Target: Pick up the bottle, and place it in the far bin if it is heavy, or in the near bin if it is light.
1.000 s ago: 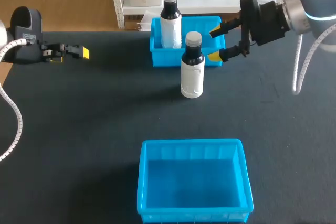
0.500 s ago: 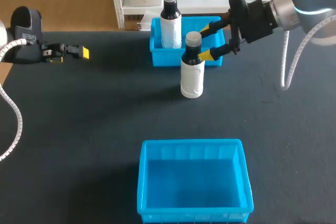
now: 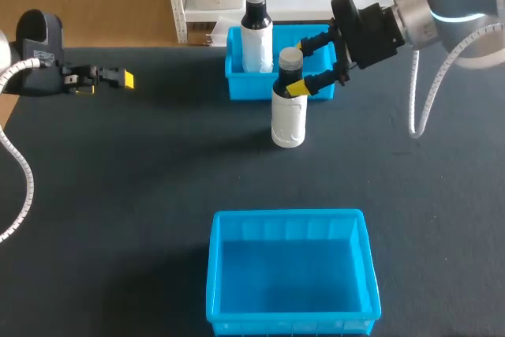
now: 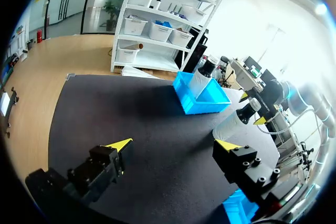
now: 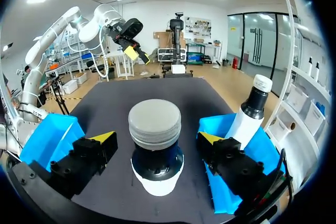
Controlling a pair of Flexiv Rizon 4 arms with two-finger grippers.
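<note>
Beyond the near bin [image 3: 288, 215], the bottle [image 3: 289, 116] stands upright on the desk [image 3: 142, 179], just in front of the far bin [image 3: 234, 69]. The right hand [image 3: 299, 65] straddles its neck from the right side, fingers wide on either side, neither touching. The left hand [image 3: 118, 78], wide and empty, sits well apart.

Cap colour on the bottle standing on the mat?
Light grey cap, best seen in the right wrist view.

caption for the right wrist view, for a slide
Open right end effector flanks the neck of the upright bottle, not touching.
</note>
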